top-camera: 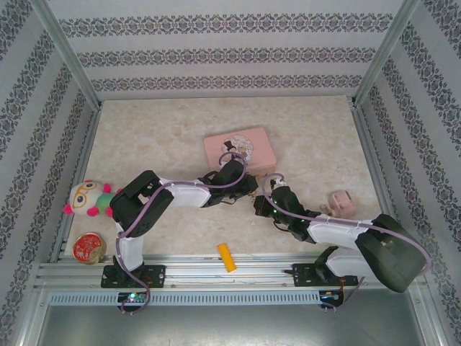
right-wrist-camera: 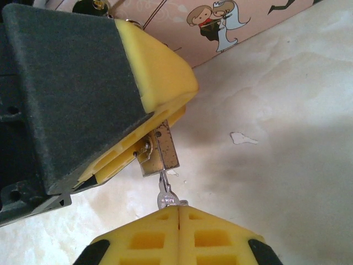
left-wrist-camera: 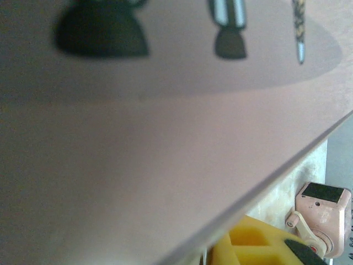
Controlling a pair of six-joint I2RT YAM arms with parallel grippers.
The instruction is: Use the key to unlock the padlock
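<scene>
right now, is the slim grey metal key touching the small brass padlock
Touching. Right wrist view: the slim grey metal key meets the lower edge of the small brass padlock, with no gap between them.

Soft, even light is falling on the table (top-camera: 317, 137). The tin (left-wrist-camera: 165, 165) is blurring close up, darkening leftward; the padlock (right-wrist-camera: 161, 152) is showing sharp beside a soft shadow.

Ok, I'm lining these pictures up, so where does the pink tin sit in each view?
Top external: pink tin at centre, just beyond the two grippers.
Left wrist: pink tin, close and blurred, across the upper left.
Right wrist: pink tin along the top edge, bridal-couple drawing visible.
Shared landmark: marbled tabletop beside the tin.
</scene>
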